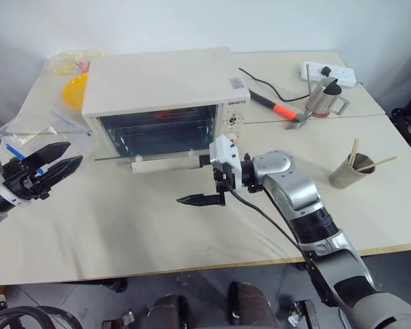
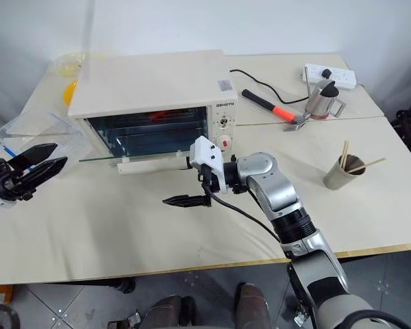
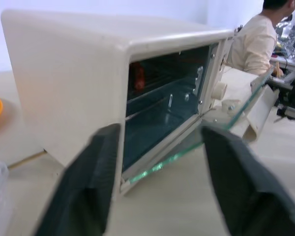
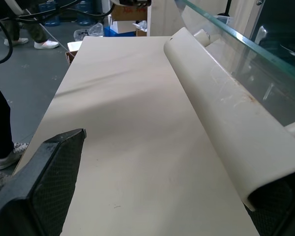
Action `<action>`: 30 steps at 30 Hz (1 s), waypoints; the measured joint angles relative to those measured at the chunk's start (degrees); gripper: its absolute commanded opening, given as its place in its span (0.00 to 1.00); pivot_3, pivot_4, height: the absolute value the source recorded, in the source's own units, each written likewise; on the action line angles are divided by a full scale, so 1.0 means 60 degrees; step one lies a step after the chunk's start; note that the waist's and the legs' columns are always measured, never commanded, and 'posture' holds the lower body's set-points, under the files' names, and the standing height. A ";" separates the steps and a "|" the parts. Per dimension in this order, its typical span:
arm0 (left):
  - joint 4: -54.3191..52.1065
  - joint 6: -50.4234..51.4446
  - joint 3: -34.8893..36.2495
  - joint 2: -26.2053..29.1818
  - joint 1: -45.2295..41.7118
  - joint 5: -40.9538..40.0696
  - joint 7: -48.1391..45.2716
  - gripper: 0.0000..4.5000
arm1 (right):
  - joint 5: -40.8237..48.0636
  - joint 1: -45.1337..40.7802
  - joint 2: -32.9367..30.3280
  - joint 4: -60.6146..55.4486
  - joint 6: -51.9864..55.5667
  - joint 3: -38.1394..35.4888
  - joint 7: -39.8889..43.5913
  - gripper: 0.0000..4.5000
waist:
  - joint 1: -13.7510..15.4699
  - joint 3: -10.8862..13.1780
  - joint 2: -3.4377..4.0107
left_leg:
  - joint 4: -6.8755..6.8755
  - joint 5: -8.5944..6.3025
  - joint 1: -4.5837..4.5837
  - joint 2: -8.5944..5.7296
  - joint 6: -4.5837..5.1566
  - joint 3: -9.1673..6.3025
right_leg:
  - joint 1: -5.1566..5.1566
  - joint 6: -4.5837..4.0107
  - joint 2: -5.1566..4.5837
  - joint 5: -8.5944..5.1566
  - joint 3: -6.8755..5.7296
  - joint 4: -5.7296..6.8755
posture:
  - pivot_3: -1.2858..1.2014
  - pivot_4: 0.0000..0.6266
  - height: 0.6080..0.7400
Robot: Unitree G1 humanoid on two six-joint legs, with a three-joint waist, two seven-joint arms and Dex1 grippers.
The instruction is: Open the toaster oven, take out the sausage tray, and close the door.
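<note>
Right gripper [image 1: 200, 200]: jaws wide apart, holding nothing; one finger under the door's white bar handle [image 4: 226, 113].
Left gripper [image 1: 51, 164]: jaws parted, empty, near the table's left edge.
Door [image 2: 133, 155]: dropped open, glass slanting.
Toaster oven [image 1: 164, 96]: toward the table's [image 1: 157, 226] back edge.
Sausage tray [image 3: 139, 76]: red sausage glimpsed inside.
Room: a person seated beyond.

toaster oven [image 1: 166, 85] on table [image 1: 123, 219], door [image 1: 154, 156] lowered

Right hand [image 2: 185, 201] open (left hand [image 1: 51, 166] parted too)
</note>
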 measured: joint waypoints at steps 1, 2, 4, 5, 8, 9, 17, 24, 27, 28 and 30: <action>0.0052 0.0015 0.0020 0.0094 0.0002 0.0000 -0.0077 0.34 | -0.0001 0.0006 0.0014 0.0000 -0.0009 0.0001 -0.0005 1.00 | -0.0011 0.0000 -0.0001 | -0.0002 0.0000 0.0000 -0.0014 0.0000 -0.0001 | 0.0000 0.0000 0.0001 0.0000 0.0000 0.0000 | 0.52 0.24 1.00; 0.0067 0.0035 0.0041 0.0161 0.0008 -0.0002 -0.0158 0.26 | -0.0002 0.0008 0.0022 0.0001 -0.0016 0.0000 -0.0011 1.00 | -0.0012 0.0000 -0.0001 | -0.0003 0.0000 0.0000 -0.0014 0.0000 -0.0002 | -0.0001 0.0000 0.0001 0.0000 0.0001 0.0000 | 0.52 0.24 1.00; 0.0099 0.0112 0.0169 0.0279 0.0006 -0.0044 -0.0363 0.12 | -0.0003 0.0008 0.0046 0.0003 -0.0026 -0.0002 -0.0022 1.00 | -0.0012 0.0000 -0.0001 | -0.0003 0.0000 0.0000 -0.0014 -0.0001 -0.0002 | -0.0001 0.0000 0.0001 0.0000 0.0001 0.0000 | 0.52 0.24 1.00; 0.0131 0.0174 0.0197 0.0318 -0.0047 -0.0096 -0.0448 0.05 | -0.0004 0.0008 0.0068 0.0019 -0.0033 -0.0007 -0.0027 1.00 | -0.0002 0.0000 -0.0001 | -0.0002 0.0000 0.0000 -0.0014 -0.0001 -0.0002 | 0.0000 0.0000 0.0001 0.0000 0.0001 0.0000 | 0.52 0.24 1.00; 0.0219 0.0306 0.0098 0.0313 -0.0330 -0.0191 -0.0582 0.01 | -0.0014 0.0010 0.0076 0.0029 -0.0036 -0.0011 -0.0056 1.00 | 0.0020 0.0001 -0.0003 | 0.0006 0.0000 -0.0001 -0.0015 -0.0001 -0.0003 | 0.0002 0.0000 0.0001 0.0000 0.0003 0.0004 | 0.52 0.24 1.00; 0.0236 0.0337 -0.0019 0.0306 -0.0485 -0.0195 -0.0635 0.01 | -0.0015 0.0013 0.0079 0.0029 -0.0036 -0.0012 -0.0071 1.00 | 0.0025 0.0001 -0.0004 | 0.0009 0.0000 -0.0001 -0.0016 -0.0001 -0.0003 | 0.0002 0.0000 0.0001 0.0000 0.0003 0.0003 | 0.52 0.24 1.00; 0.0907 0.0066 -0.1497 -0.0244 -0.1785 0.0386 -0.0807 0.01 | -0.0014 0.0158 0.0052 -0.0140 0.0081 -0.0028 -0.0297 1.00 | 0.0115 -0.0001 -0.0007 | 0.0017 0.0000 -0.0004 -0.0023 -0.0001 -0.0003 | 0.0001 0.0000 0.0002 0.0000 0.0001 0.0009 | 0.52 0.24 1.00; 0.2373 -0.0691 -0.2787 -0.0616 -0.2865 0.1364 -0.1377 0.01 | -0.0006 0.0599 -0.0189 -0.1002 0.0880 -0.0044 -0.0889 1.00 | 0.0228 -0.0004 -0.0014 | 0.0033 0.0000 -0.0015 -0.0025 0.0000 -0.0002 | 0.0001 0.0000 0.0003 0.0000 0.0000 0.0007 | 0.52 0.24 1.00; 0.2636 -0.0788 -0.3000 -0.0630 -0.3094 0.1540 -0.1671 0.01 | -0.0110 0.0793 -0.0480 -0.1324 0.1364 -0.0054 -0.1321 1.00 | 0.0233 -0.0004 -0.0014 | 0.0052 -0.0001 -0.0024 -0.0026 0.0002 -0.0004 | 0.0001 0.0000 0.0001 0.0000 0.0000 0.0008 | 0.52 0.24 1.00; 0.2696 -0.0835 -0.3057 -0.0664 -0.3154 0.1600 -0.1755 0.01 | -0.0173 0.0891 -0.0593 -0.1396 0.1474 -0.0063 -0.1471 1.00 | 0.0248 -0.0005 -0.0016 | 0.0057 -0.0001 -0.0025 -0.0026 0.0002 -0.0006 | 0.0003 0.0000 0.0001 0.0000 -0.0001 0.0009 | 0.52 0.24 1.00; 0.2793 -0.0872 -0.3193 -0.0738 -0.3230 0.1678 -0.1931 0.01 | -0.0250 0.1152 -0.0807 -0.1470 0.1592 -0.0087 -0.1743 1.00 | 0.0296 -0.0005 -0.0016 | 0.0070 -0.0002 -0.0029 -0.0026 0.0003 -0.0006 | 0.0005 0.0000 0.0001 0.0000 0.0001 0.0009 | 0.52 0.24 1.00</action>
